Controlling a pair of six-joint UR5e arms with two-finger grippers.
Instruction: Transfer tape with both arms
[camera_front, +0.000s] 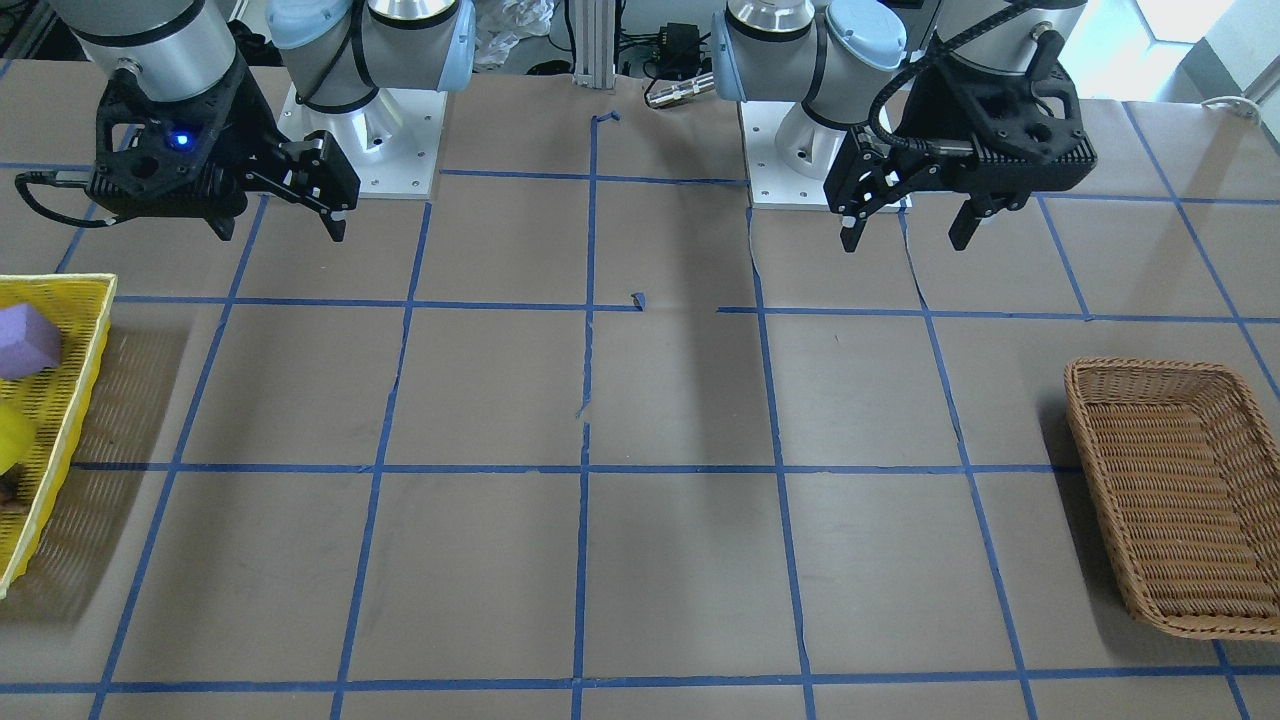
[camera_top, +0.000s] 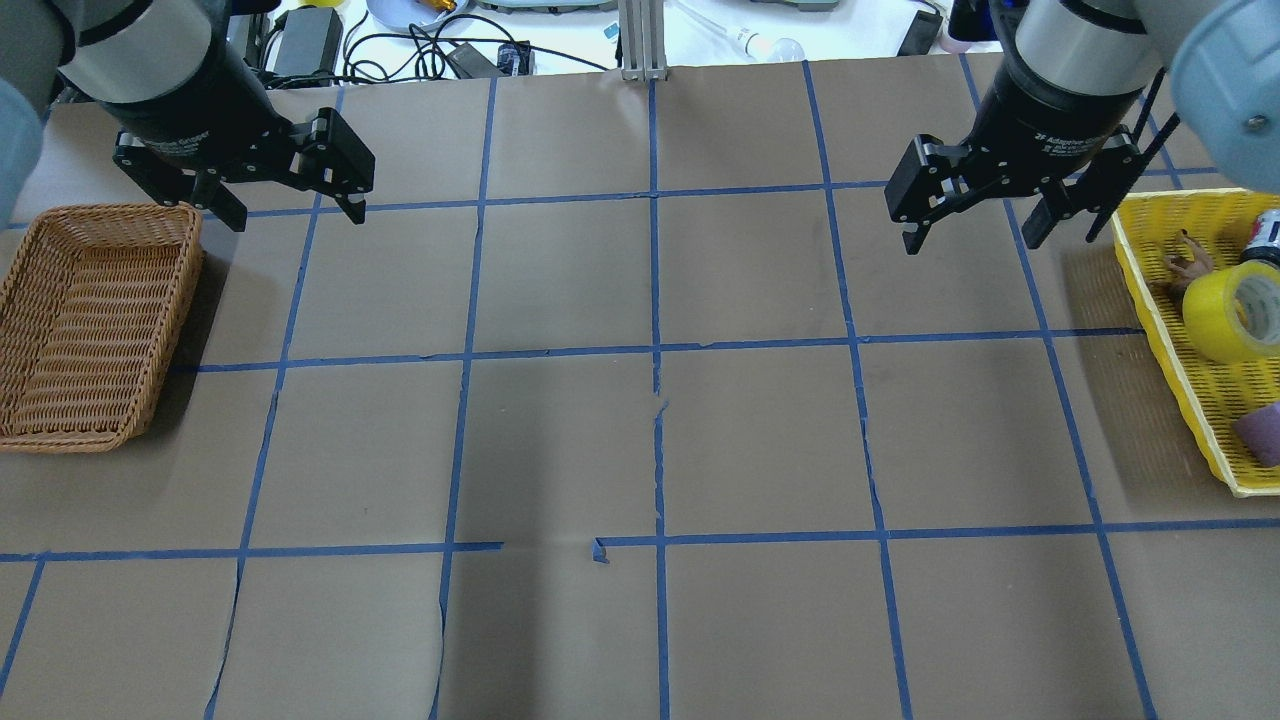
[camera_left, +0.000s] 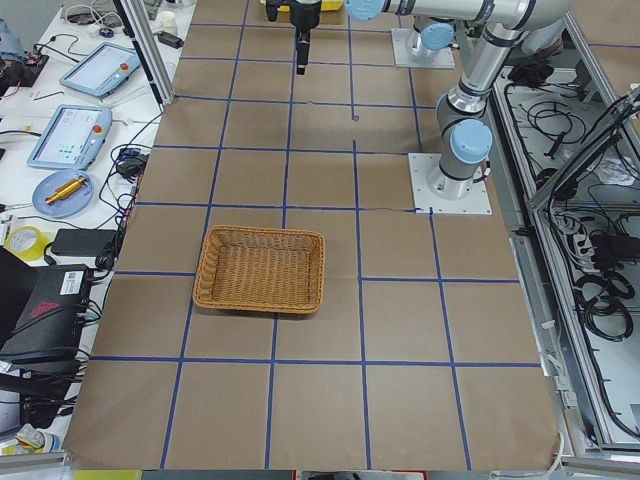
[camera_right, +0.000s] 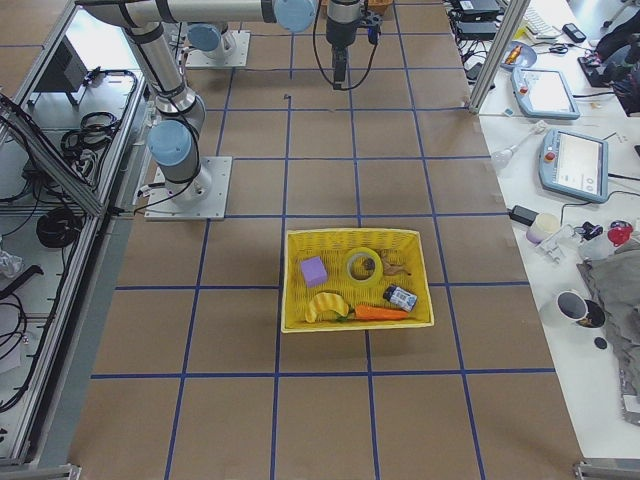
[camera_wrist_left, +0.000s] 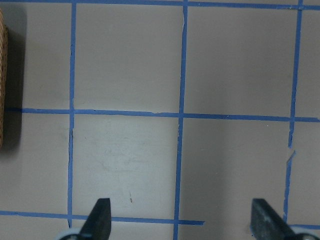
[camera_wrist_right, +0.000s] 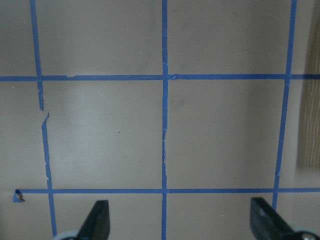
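At the far left of the overhead view sits the wicker basket (camera_top: 178, 320), with nothing in it, and it looks like the place the roll should end up. Just beyond its far corner hangs the left claw (camera_top: 293, 208), spread wide and gripping nothing. Its wrist view shows only bare brown surface (camera_top: 650, 440) between the tips. The middle squares of the blue grid look like the sensible spot for a hand-over.

Further right hovers the right claw (camera_top: 972, 240), also fully spread and holding nothing, near the yellow basket (camera_top: 1195, 395) but not yet over it. The tape (camera_top: 1212, 322) lies inside that basket near its inner wall. Seen from the right side, its hole faces mostly upward, and the purple block (camera_top: 1262, 432) lies close by.

The step in hand looks like the first reach. The right claw should:
- Move over the roll and come down vertically.
- Put one finger into the white core and the other outside the ring, on the side away from the basket wall.
- Close on one stretch of the ring only, leaving the opposite arc free for the left claw.
- Lift straight up before travelling, so neither the mesh rim nor the neighbouring items get snagged
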